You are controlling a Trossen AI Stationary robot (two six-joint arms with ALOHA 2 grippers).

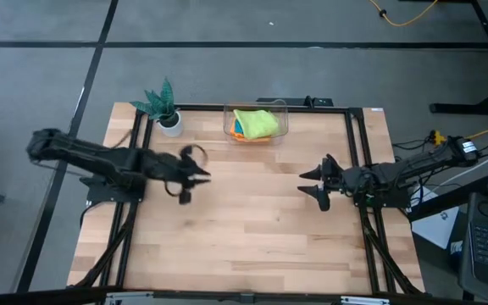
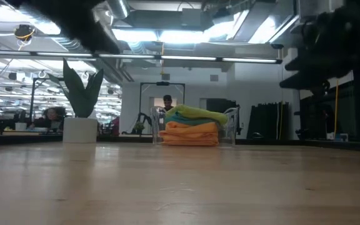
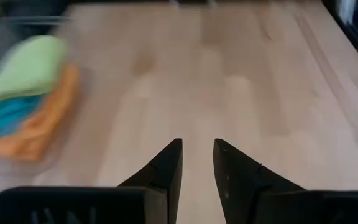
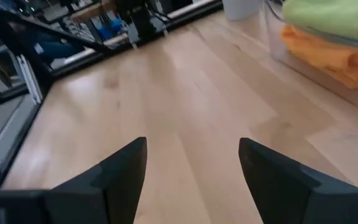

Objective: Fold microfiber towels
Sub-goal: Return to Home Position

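The microfiber towels (image 1: 255, 124) lie folded in a stack, lime green on top, teal under it, orange at the bottom (image 2: 190, 126). The stack rests inside a clear bin (image 1: 280, 110) at the table's far middle. My left gripper (image 1: 197, 175) hovers over the table's left half, open by a narrow gap (image 3: 197, 152), with nothing between its fingers. My right gripper (image 1: 312, 181) hovers over the right half, wide open (image 4: 192, 155) and empty. Both stand nearer the table's front than the bin and point toward the table's middle. The stack shows beside each gripper in its wrist view (image 3: 27, 93) (image 4: 334, 37).
A green artificial plant in a white pot (image 1: 166, 110) stands at the far left, beside the bin. A dark metal frame (image 1: 356, 144) runs along the table's edges. Bare wooden tabletop (image 1: 244, 229) lies between and in front of the grippers.
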